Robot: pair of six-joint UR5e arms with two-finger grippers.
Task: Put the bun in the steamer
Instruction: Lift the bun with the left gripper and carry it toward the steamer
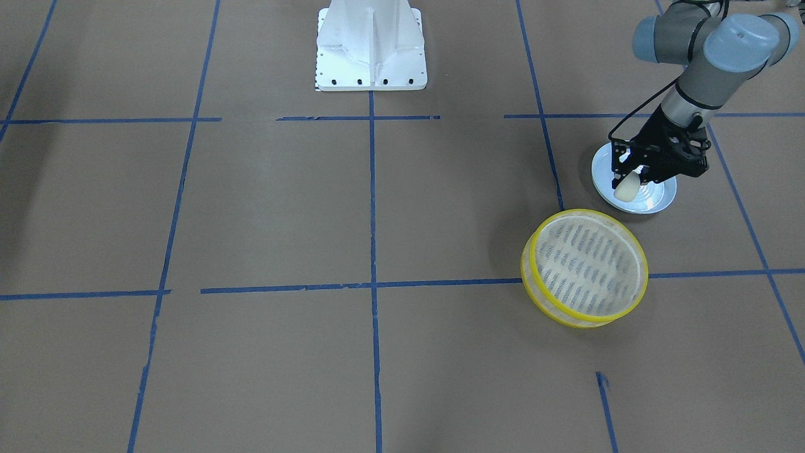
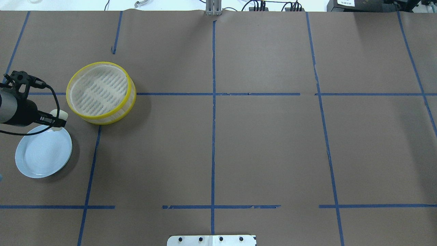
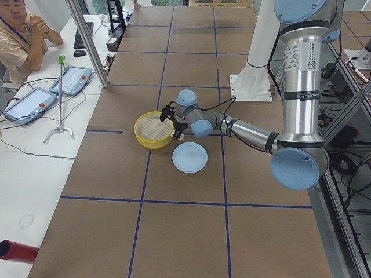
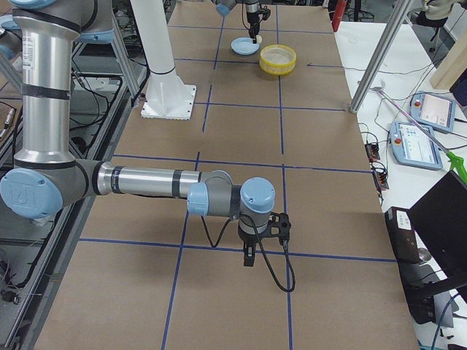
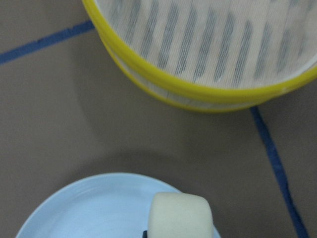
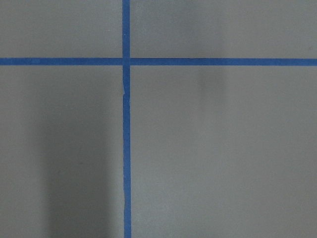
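Note:
My left gripper (image 1: pixel 634 176) is shut on the bun (image 1: pixel 626 187), a small cream-white lump, and holds it just above the rim of the pale blue plate (image 1: pixel 657 198). In the left wrist view the bun (image 5: pixel 181 215) hangs over the plate's edge (image 5: pixel 84 208), with the steamer (image 5: pixel 198 91) a short way ahead. The steamer (image 1: pixel 585 267) is a round yellow-rimmed basket with a slatted floor and nothing in it. In the overhead view it (image 2: pixel 100 90) lies up and to the right of the bun (image 2: pixel 54 113). My right gripper (image 4: pixel 248 257) shows only in the exterior right view, and it is open and empty.
The table is brown paper with blue tape lines (image 2: pixel 213 119). The robot's white base plate (image 1: pixel 371 50) stands at the table's robot side. An operator (image 3: pixel 17 29) sits at a side bench with tablets (image 3: pixel 72 78). The right wrist view shows only paper and tape.

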